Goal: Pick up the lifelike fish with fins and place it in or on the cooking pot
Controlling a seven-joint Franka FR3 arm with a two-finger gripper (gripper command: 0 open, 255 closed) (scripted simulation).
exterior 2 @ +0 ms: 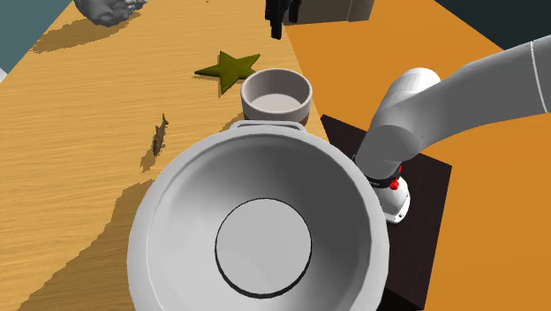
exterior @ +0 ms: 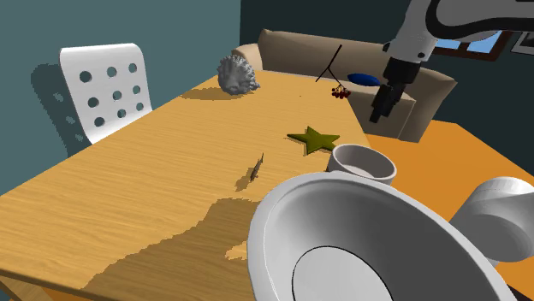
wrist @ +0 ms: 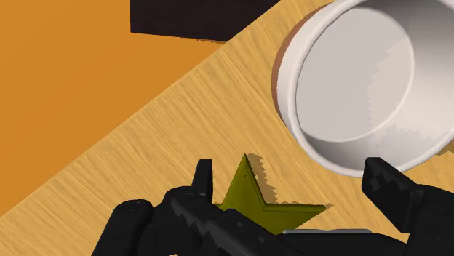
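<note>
- My gripper [exterior: 379,109] hangs in the air well above the table [exterior: 128,197]. In the wrist view its fingers [wrist: 407,207] are spread wide apart and aren't clasping anything.
- The fish [exterior: 256,171] is a small, thin, brownish-grey thing on the bare wood around mid-table. It's well apart from the gripper and near the pot [exterior 2: 168,221], but not in or on it. I get the fish from the shoulder and second exterior views.
- The wrist view looks down past the fingers at an olive star [wrist: 255,204] lying flat on the table, untouched. A white bowl [wrist: 364,80] sits near the star. Past the table edge there's orange floor [wrist: 73,73] and a corner of my dark stand [wrist: 196,14].
- The second exterior view looks straight down into the pot. It's big and grey with a flat round disc at the bottom. This view also has my arm [exterior 2: 477,84] rising off the stand, which sits just beside the pot.
- The shoulder view gives me the room:
  - a white chair with round holes [exterior: 107,85] at the table's left side
  - a spiky grey lump [exterior: 237,73] at the table's far end
  - a beige sofa [exterior: 291,51] behind the table, with a blue thing [exterior: 364,79] on it
  - a thin twig with red berries [exterior: 340,90] nearby
- As for what's in the way, the star lies between the gripper and the fish. The bowl stands just beside the pot's far rim. In the shoulder view the pot's wall hides the table's near corner.
</note>
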